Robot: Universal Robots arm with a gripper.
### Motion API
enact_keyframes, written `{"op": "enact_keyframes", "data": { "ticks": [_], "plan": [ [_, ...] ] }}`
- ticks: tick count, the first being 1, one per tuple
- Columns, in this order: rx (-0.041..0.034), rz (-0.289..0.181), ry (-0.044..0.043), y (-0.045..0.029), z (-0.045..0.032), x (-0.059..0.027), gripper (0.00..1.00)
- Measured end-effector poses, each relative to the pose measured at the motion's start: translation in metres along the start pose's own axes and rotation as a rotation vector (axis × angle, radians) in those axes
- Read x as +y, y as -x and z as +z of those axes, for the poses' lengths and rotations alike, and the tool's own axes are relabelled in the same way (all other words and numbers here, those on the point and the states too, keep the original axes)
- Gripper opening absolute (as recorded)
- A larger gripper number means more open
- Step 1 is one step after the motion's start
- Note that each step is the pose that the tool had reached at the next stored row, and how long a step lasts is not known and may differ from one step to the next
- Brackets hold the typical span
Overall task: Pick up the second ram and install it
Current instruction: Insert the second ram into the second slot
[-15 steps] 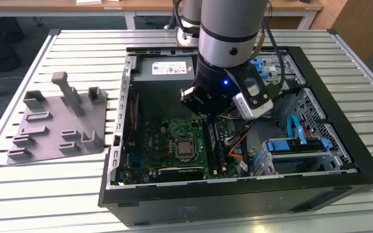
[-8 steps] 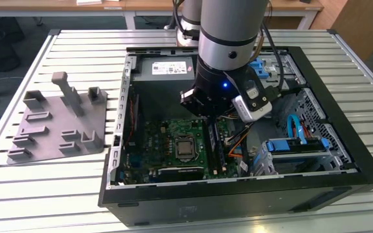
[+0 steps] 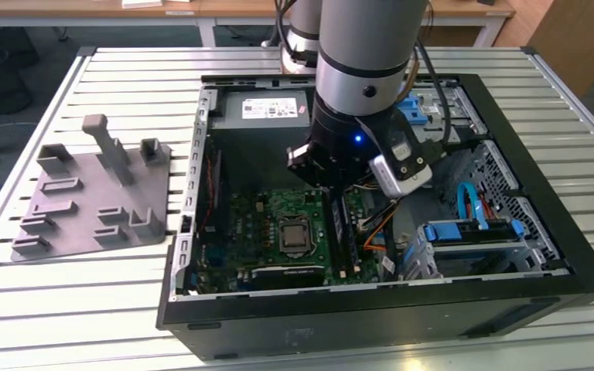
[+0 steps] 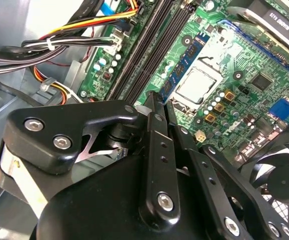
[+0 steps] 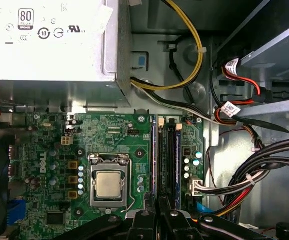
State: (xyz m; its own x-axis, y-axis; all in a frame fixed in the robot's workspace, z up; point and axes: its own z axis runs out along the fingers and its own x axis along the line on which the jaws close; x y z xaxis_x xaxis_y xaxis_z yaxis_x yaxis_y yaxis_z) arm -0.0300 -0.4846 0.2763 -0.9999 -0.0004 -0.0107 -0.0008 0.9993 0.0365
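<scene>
**Second stick at its slot, seating in hand**

Well off from the processor socket (image 3: pixel 295 236), toward the exterior view's left and outside the case, a grey holder (image 3: pixel 80 202) lies on the worktop (image 3: pixel 90 309); just beside the socket, on the side away from that holder, the second ram (image 5: pixel 154 160) stands edge-up along a slot; over its middle sits the pincer (image 4: pixel 157 102), drawn almost closed and, as far as I can judge, nipping the stick's edge; farther from the socket run bundled cables (image 5: pixel 244 180). The install step looks to be in hand — it calls for a straight, even push, with the stick kept in line with the slot.
</scene>
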Motion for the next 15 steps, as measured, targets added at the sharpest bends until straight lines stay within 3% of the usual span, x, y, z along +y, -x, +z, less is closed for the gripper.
{"op": "enact_keyframes", "data": {
  "ticks": [15],
  "plan": [
    [0.0,0.0,0.0,0.0,0.0046,-0.001,0.14]
  ]
}}
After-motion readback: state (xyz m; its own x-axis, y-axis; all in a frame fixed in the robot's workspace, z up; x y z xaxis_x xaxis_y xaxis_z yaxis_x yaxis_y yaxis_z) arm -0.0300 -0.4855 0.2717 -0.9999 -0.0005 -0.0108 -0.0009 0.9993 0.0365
